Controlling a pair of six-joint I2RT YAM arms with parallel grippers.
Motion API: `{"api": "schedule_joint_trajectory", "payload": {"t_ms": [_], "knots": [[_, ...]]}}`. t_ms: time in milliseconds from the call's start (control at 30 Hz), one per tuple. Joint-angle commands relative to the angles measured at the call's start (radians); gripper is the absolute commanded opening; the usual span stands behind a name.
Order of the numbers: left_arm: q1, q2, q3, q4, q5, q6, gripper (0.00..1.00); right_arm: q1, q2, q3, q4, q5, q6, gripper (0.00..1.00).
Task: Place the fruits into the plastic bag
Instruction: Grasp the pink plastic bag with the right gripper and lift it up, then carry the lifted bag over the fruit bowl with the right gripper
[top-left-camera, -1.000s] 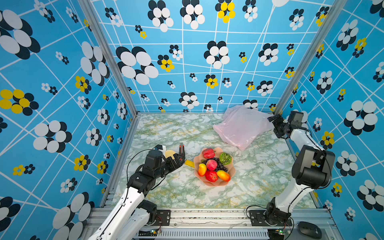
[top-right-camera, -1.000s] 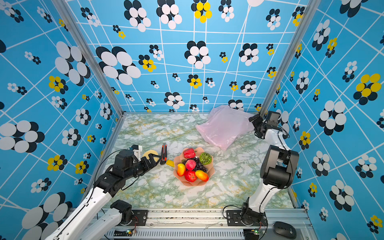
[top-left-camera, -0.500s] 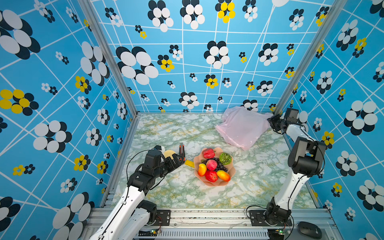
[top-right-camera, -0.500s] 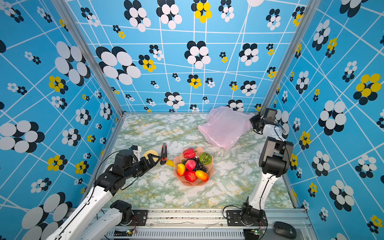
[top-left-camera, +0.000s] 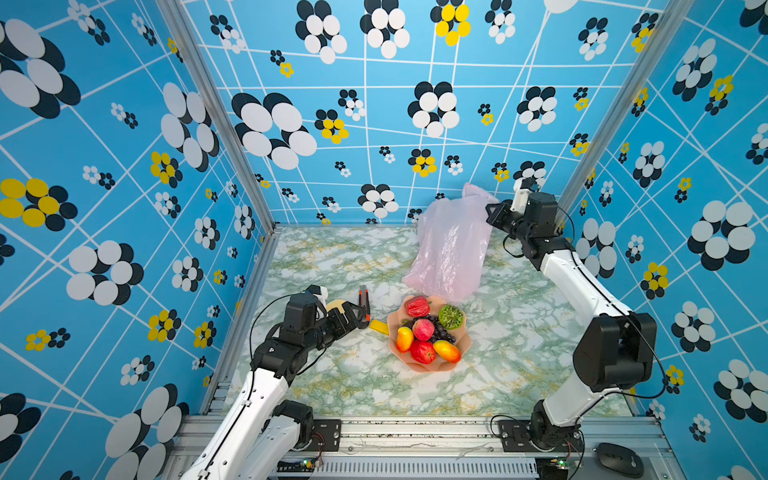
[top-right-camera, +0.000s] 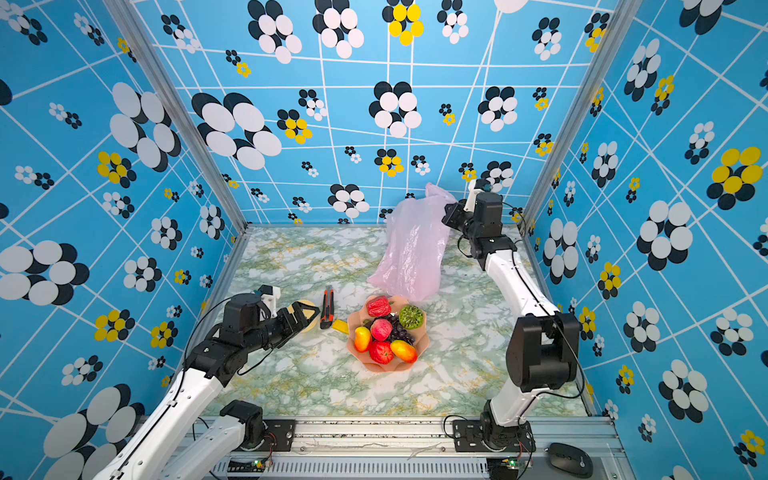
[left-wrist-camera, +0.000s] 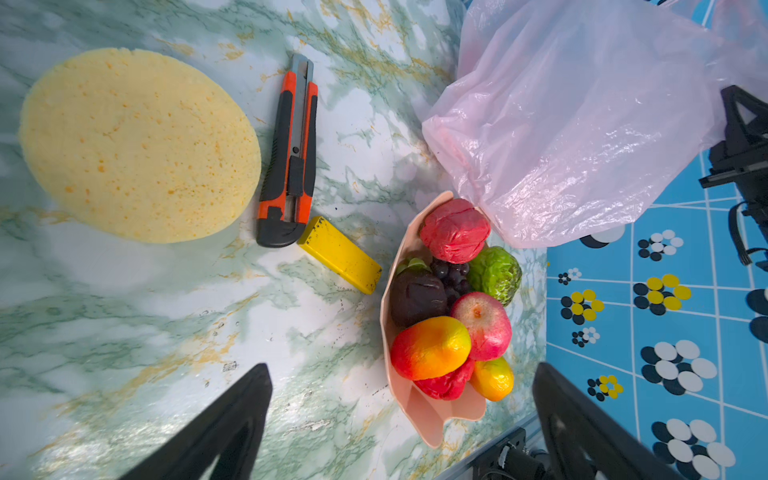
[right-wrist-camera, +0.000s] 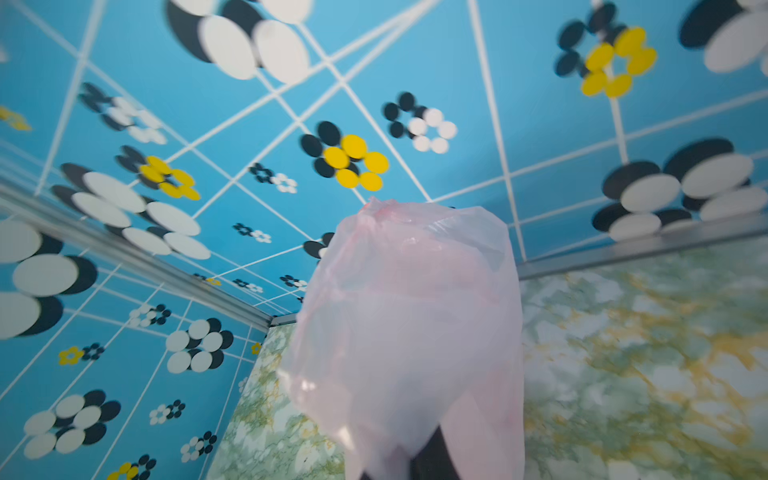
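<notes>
The fruits (top-left-camera: 428, 332) are all in the pink bowl (top-left-camera: 432, 368), near the middle of the table (top-left-camera: 332, 257): a red pepper-like piece, a bumpy green one, apples, mangoes and dark grapes, heaped together. None of them is in the bag (top-left-camera: 451, 245), so the real work of the task is not yet begun. The bag stands behind the bowl, toward the back wall. The right gripper (top-left-camera: 492, 214) is closed on its upper edge and holds it up, so that the thin plastic hangs down in a long shape. Its lower end rests on the table just beside the far rim of the bowl, perhaps touching it. The right wrist view shows the bag hanging close before the camera, but I cannot tell whether its mouth is open. The left gripper (top-left-camera: 359, 318) is on the other side of the bowl, well above the table, with its jaws wide apart and nothing between them. Near it lie a knife (top-left-camera: 364, 301), a yellow block (top-left-camera: 379, 327) and a round sponge (left-wrist-camera: 137, 145), which do not belong to the task. I judge that only the preparing step is under way; opening the mouth and moving every fruit is left.
</notes>
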Motion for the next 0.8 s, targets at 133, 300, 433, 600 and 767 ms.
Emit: {"api": "schedule_joint_trajectory", "payload": {"t_ms": [133,300,433,600,767], "knots": [[0.130,0.058,0.150,0.085,0.201,-0.023,0.99,0.120,-0.148,-0.077,0.375,-0.173,-0.735,0.00],[0.190,0.094,0.257,0.139,0.284,-0.087,1.00,0.126,-0.253,-0.222,0.545,-0.351,-0.895,0.00],[0.222,0.127,0.316,0.215,0.347,-0.171,1.00,0.125,-0.344,-0.285,0.440,-0.483,-0.999,0.00],[0.247,0.167,0.415,0.106,0.332,-0.111,1.00,0.125,-0.435,-0.365,0.287,-0.573,-1.084,0.00],[0.235,0.184,0.355,0.114,0.337,-0.142,0.99,0.146,-0.515,-0.539,0.306,-0.666,-1.019,0.00]]}}
